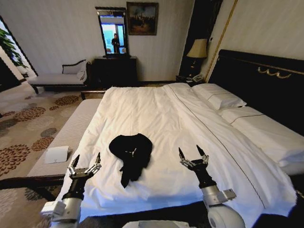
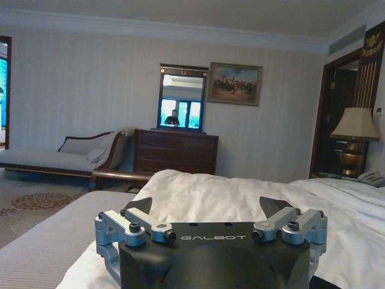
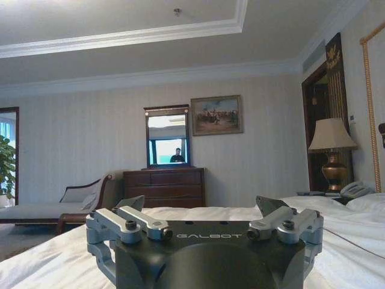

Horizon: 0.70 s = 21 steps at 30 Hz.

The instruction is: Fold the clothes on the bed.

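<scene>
The clothes, a black T-shirt (image 1: 131, 151), lie crumpled in a heap on the white duvet of the bed (image 1: 156, 114), near its foot end. My left gripper (image 1: 86, 160) hovers open over the bed's left edge, left of the shirt and apart from it. My right gripper (image 1: 192, 153) hovers open to the shirt's right, also apart. Both hold nothing. In the left wrist view the left gripper (image 2: 207, 208) points along the bed (image 2: 240, 198) with its jaws spread. In the right wrist view the right gripper (image 3: 201, 205) does the same over the bed (image 3: 337, 229).
A long striped bench (image 1: 66, 135) runs along the bed's left side with a white card (image 1: 56, 154) on it. White pillows (image 1: 223, 99) lie by the dark headboard (image 1: 266, 76). A chaise longue (image 1: 59, 76), a dresser (image 1: 114, 71) and a lamp (image 1: 198, 50) stand at the far wall.
</scene>
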Motion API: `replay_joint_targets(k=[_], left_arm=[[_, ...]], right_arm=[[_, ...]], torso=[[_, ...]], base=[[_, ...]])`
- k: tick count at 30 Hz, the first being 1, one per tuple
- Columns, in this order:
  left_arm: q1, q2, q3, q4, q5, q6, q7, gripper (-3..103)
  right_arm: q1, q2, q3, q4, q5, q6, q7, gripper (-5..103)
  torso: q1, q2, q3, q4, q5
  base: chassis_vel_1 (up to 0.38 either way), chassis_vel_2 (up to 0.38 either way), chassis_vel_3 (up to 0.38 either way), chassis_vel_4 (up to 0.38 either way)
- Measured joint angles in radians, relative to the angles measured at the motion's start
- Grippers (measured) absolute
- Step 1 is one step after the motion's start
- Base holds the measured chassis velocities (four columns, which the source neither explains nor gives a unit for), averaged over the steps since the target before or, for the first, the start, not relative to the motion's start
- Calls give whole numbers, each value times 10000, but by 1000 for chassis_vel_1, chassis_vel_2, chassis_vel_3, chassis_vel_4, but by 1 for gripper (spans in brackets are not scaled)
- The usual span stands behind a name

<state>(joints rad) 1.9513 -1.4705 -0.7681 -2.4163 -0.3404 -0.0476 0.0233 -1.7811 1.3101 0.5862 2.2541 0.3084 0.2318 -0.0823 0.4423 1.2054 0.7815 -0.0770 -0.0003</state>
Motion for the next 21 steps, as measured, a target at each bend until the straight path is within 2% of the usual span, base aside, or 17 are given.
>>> replay_joint_targets(k=[12,21], left_arm=[[-25,52,-30,41,-39,-16,-1,100],[-82,130,-128,110,-77,-5,-9,100]], right_arm=[[-108,87,-45,-57,-474,-42,-34,100],[-9,143,-215,-163,-405,34,81,100]], torso=[[-16,5,-4,-1,1],[-11,4,-3,0,4]], base=[[0,0,0,0],[4,4,-7,-5]])
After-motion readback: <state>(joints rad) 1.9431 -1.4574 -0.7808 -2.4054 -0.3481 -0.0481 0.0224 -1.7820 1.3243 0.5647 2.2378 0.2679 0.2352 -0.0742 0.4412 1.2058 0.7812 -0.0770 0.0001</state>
